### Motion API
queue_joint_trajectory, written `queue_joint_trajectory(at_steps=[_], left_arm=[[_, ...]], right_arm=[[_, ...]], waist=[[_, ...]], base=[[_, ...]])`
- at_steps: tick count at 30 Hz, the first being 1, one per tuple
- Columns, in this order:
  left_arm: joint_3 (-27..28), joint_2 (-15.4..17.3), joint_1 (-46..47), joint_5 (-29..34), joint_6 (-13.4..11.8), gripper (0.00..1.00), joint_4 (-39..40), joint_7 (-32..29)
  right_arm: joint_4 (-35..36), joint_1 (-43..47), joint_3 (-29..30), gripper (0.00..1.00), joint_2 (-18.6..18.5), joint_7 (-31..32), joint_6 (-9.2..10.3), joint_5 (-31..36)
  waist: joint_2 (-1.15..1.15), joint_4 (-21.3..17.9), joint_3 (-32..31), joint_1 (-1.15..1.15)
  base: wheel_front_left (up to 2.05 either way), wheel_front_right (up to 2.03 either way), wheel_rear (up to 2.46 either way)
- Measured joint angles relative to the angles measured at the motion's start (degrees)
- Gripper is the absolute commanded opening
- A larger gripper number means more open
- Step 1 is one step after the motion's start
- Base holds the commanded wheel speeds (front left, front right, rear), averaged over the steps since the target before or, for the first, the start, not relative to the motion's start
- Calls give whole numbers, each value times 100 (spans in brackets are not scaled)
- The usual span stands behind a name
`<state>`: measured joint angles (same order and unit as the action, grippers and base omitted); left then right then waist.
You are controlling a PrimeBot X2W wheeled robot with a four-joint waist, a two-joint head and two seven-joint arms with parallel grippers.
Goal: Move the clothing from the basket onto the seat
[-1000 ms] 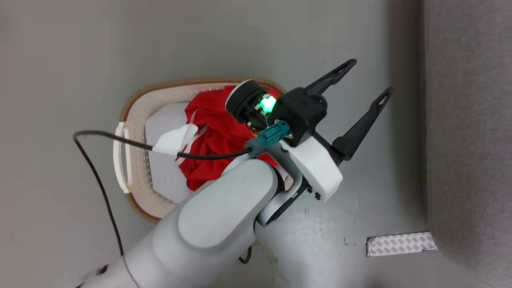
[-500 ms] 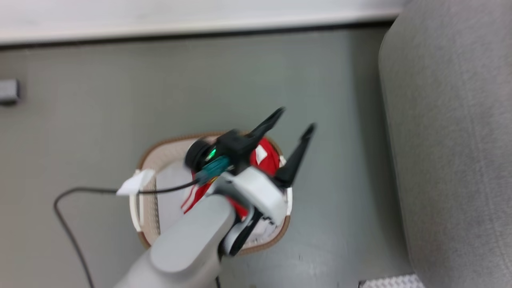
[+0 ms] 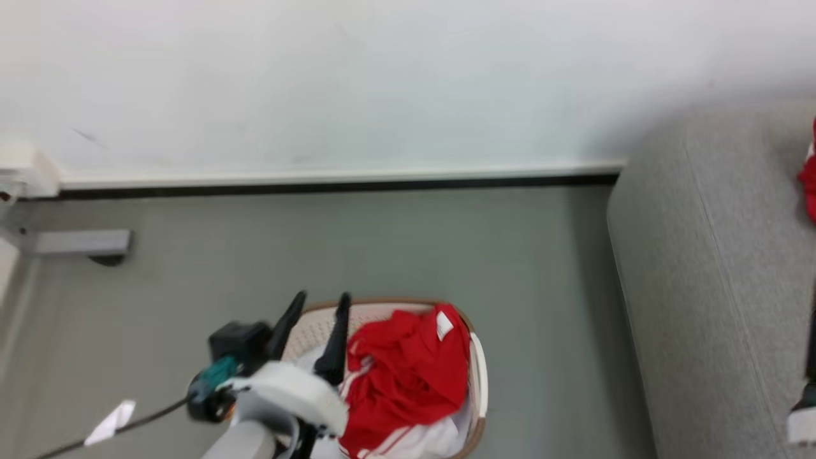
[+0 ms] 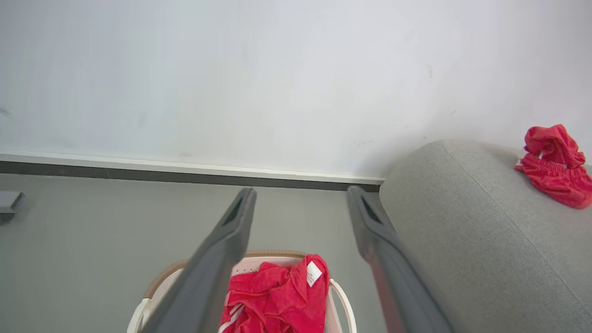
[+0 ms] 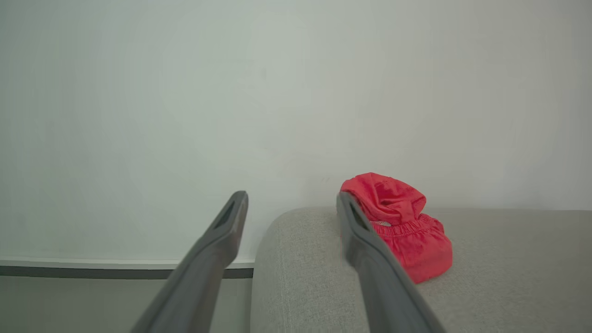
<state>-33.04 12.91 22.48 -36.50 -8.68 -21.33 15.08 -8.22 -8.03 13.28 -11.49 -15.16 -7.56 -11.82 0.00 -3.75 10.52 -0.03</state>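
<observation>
- Below head camera, left gripper (image 3: 322, 296) hangs above basket (image 3: 479, 376), jaws spread, empty.
- Clothing (image 3: 408, 370) heaped in basket, on floor (image 3: 319, 242) beside seat (image 3: 701, 287).
- Right gripper (image 5: 292, 195) faces seat, jaws spread, empty.
- Farther off, red garment (image 5: 397, 222) lies on seat top.

Looks like a plain domestic room, a living-room corner or a mock-up of one. Shown by a big grey sofa (image 3: 701, 287) at right, set against a bare white wall (image 3: 382, 83) with white skirting (image 3: 319, 173) on the far side; by a smooth grey floor (image 3: 382, 248); by a laundry basket (image 3: 479, 370) near, on that floor left of the sofa, with red clothes (image 3: 408, 376) in it; by another red garment (image 4: 555, 166) lying on the sofa. No telling what the grey bar (image 3: 80, 242) at far left belongs to.
</observation>
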Motion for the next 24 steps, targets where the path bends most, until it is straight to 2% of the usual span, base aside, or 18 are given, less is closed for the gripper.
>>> queue_joint_trajectory(at_steps=[5, 9, 17, 24], left_arm=[[627, -9, -709, 338, -8, 100, 163, 5], [1080, -99, -1116, 658, 87, 100, 237, 5], [1855, -368, -1845, 1317, 427, 100, 477, 5], [2399, -613, -2144, 1720, 872, 100, 530, 5]], right_arm=[[145, 458, -224, 100, 175, -1, 0, 77], [159, 756, -409, 100, 369, 0, 0, 136], [82, 1308, -713, 100, 649, 0, 1, 283], [14, 1432, -862, 100, 773, 0, 1, 335]], waist=[[0, 202, -366, 1], [0, 339, -609, 1], [0, 470, -1057, 1], [0, 486, -1197, 2]], base=[[0, 0, 0], [0, 0, 0], [0, 0, 0], [0, 0, 0]])
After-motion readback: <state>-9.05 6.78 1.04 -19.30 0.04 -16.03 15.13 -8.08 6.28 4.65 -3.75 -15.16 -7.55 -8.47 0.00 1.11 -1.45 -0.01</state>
